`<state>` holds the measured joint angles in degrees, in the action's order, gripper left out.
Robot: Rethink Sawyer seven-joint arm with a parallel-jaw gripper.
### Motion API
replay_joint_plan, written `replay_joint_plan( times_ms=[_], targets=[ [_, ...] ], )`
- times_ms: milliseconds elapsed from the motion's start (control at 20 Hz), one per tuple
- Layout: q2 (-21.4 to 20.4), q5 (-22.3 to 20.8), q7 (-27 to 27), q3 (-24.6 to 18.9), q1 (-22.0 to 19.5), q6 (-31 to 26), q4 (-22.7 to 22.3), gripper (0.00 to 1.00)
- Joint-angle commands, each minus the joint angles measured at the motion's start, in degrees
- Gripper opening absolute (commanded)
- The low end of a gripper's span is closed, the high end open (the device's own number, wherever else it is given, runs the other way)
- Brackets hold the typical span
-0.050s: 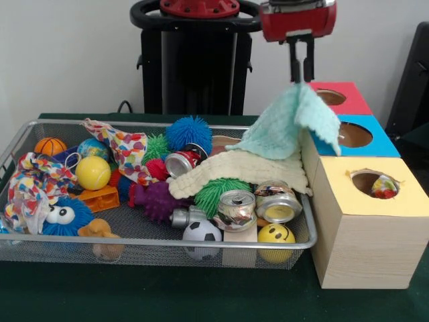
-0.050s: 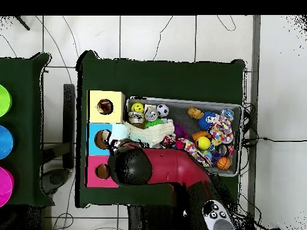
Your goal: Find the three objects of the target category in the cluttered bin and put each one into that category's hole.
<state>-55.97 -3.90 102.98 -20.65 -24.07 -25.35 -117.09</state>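
The green worktop spreads under everything, and on it sits the wire bin, packed to the brim, with the wooden box just beside its end, three holes on top: yellow nearest the camera, blue in the middle, red at the far end. My arm reaches in from the base side in the overhead view, and my fingers are clamped on a corner of the mint cloth, which hangs from them, lifted, its lower edge draped over the bin's corner and the box edge by the blue hole. Under it a cream cloth lies across the pile, and a patterned cloth with coloured hearts trails over the far left side. Something shiny and red already shows inside the yellow hole. Down in the bin: a blue spiky ball, a green one, a purple one, a blue fuzzy toy with big eyes, crushed cans near the front, a red can further back, a soccer ball, a yellow smiley ball, a yellow tennis ball, and a small basketball in the far left corner.
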Motion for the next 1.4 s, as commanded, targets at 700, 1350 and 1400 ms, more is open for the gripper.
replay_joint_plan(
  times_ms=[700, 1350, 1400],
  targets=[
    [3.65, -4.40, 2.16, 6.65, -4.69, 2.29, -0.13, 1.00],
    [7.95, -10.58, -7.80, 4.16, -11.32, -1.79, 11.21, 1.00],
    [8.58, -11.11, -7.93, 3.74, -11.67, -1.79, 11.91, 1.00]
  ],
)
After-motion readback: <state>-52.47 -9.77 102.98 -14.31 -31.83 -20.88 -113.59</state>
